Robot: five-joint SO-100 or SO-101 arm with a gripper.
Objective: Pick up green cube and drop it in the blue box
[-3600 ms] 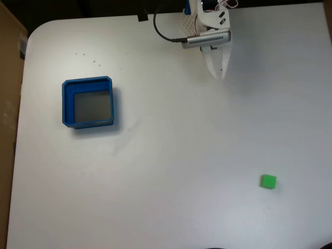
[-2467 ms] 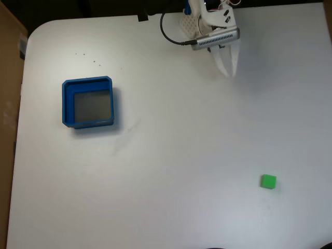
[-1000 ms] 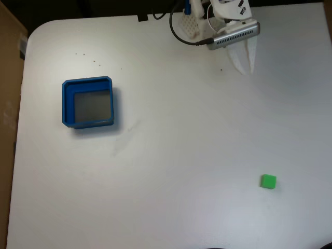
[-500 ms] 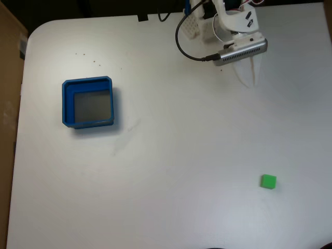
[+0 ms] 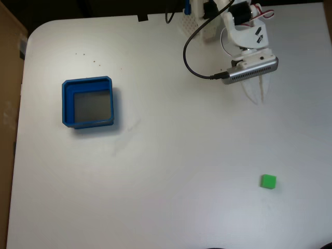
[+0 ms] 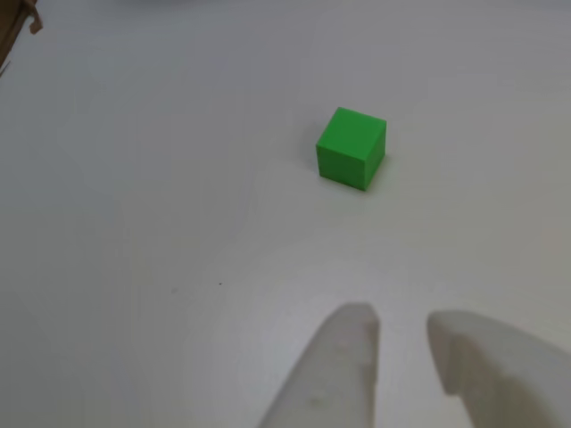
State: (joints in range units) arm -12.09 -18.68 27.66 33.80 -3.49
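Note:
The green cube (image 5: 268, 181) sits alone on the white table, low on the right of the fixed view. My gripper (image 5: 258, 98) hangs over the table's upper right, well above the cube in the picture and nothing between its pale fingers. In the other view the cube (image 6: 351, 148) lies ahead of the gripper (image 6: 401, 323), whose two fingertips stand a narrow gap apart with bare table between them. The blue box (image 5: 67, 104) rests far off at the left, its grey bottom bare.
The white table (image 5: 171, 171) has a rounded corner at the upper left and a brown cardboard edge (image 5: 8, 78) beside it. A black cable (image 5: 189, 57) loops from the arm's base to the grey camera bar (image 5: 251, 70) on the wrist.
The arm has swung right and reached down the picture toward the cube's side of the table. Its fingers have parted slightly. Cube and box have not moved.

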